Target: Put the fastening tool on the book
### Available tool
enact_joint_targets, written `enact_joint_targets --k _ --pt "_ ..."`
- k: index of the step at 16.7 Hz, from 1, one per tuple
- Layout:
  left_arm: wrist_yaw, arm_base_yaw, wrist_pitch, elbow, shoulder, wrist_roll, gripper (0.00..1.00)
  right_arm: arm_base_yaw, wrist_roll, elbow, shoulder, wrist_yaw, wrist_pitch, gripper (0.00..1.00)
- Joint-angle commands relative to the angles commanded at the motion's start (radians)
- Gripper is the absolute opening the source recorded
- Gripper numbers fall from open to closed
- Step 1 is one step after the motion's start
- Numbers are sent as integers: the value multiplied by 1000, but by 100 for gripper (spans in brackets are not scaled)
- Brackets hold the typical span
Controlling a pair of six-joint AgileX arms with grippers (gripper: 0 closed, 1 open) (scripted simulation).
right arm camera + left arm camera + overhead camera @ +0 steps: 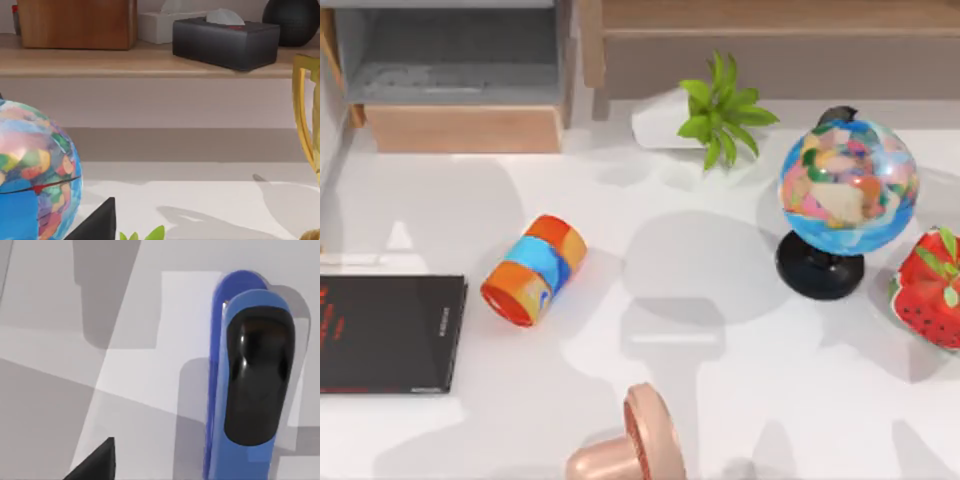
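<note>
Left wrist view: stapler (250,380) lay close below.
My jaws: couldn't tell.
Handling: probably light, rigid, slick; I'd pinch mid-body sides.
Book (385,333): flat, table's left.

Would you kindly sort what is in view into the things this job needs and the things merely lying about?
For the job:
stapler, lying on the table
book, at the table's left edge

Lying about:
striped cylinder
globe
plant
strawberry
pink stamp
tissue box
gold trophy
</note>
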Motion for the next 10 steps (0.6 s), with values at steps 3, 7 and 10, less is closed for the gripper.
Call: enact_joint_targets --k 3,7,10 --pt "2 12 -17 1 -17 10 100 0 0 0 0 0 0 100" --pt "8 40 -80 10 -75 43 100 0 0 0 0 0 0 100" --pt "8 51 -98 1 -101 54 100 0 0 0 0 0 0 100"
